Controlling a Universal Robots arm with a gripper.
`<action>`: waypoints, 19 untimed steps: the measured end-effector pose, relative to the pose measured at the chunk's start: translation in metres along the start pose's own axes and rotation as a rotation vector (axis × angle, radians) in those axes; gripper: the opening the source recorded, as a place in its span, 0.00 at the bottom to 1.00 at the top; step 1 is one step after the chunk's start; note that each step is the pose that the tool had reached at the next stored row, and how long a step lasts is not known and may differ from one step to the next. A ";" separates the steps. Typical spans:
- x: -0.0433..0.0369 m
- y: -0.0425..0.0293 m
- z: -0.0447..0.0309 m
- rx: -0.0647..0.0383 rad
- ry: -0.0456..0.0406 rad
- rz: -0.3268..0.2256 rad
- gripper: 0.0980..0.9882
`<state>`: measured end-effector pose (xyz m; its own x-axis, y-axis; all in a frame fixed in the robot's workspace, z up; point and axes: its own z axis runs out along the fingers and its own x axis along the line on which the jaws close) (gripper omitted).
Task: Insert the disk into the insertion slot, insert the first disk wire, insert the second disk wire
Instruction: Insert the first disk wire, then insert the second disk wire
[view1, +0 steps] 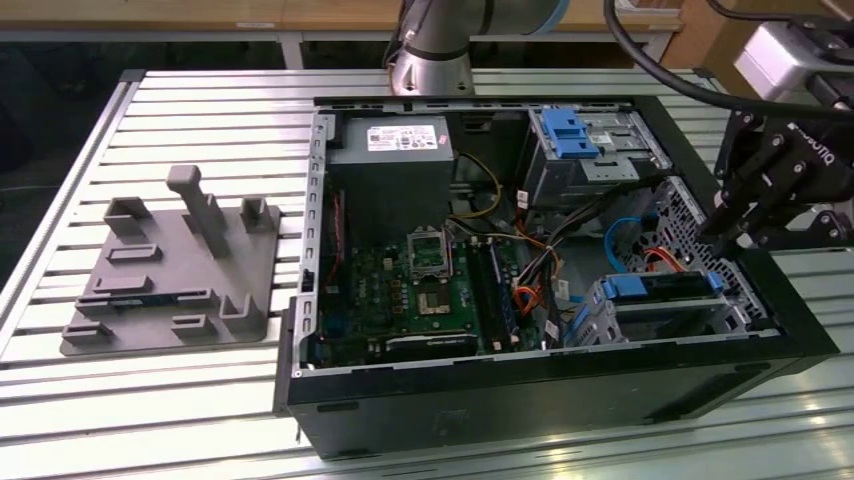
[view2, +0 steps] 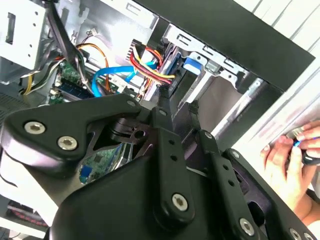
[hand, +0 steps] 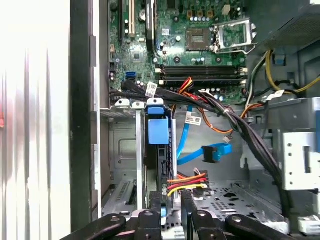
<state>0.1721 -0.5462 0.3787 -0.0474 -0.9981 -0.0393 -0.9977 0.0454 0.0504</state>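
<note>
The disk (view1: 661, 288) lies in its blue carrier inside the insertion slot (view1: 674, 318), the silver cage at the case's near corner on the exterior view's right. Edge-on in the first wrist view, the disk (hand: 159, 150) stands between the slot's walls (hand: 127, 150). My gripper (view1: 731, 238) hovers just past the disk's end. A red, yellow and black disk wire (hand: 187, 181) lies by the disk's end, below my part-open gripper (hand: 171, 202). A blue disk wire (hand: 216, 152) hangs loose beside it. In the second wrist view, my gripper (view2: 178, 104) is above the same wire bundle (view2: 147, 62).
The open computer case (view1: 534, 390) lies on a slatted table, motherboard (view1: 427, 290) exposed. A taller grey bay with a blue latch (view1: 567, 135) stands at the back. A grey fixture (view1: 174, 270) sits on the exterior view's left. A person's hand (view2: 292, 160) is outside the case wall.
</note>
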 end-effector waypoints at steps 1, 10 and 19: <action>0.0000 0.0000 -0.0005 0.000 -0.0002 0.000 0.22; 0.0000 0.0000 -0.0006 0.000 0.0001 -0.003 0.22; -0.0060 0.0002 -0.0003 -0.001 0.0013 -0.003 0.22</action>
<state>0.1722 -0.5402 0.3793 -0.0438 -0.9983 -0.0382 -0.9978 0.0418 0.0510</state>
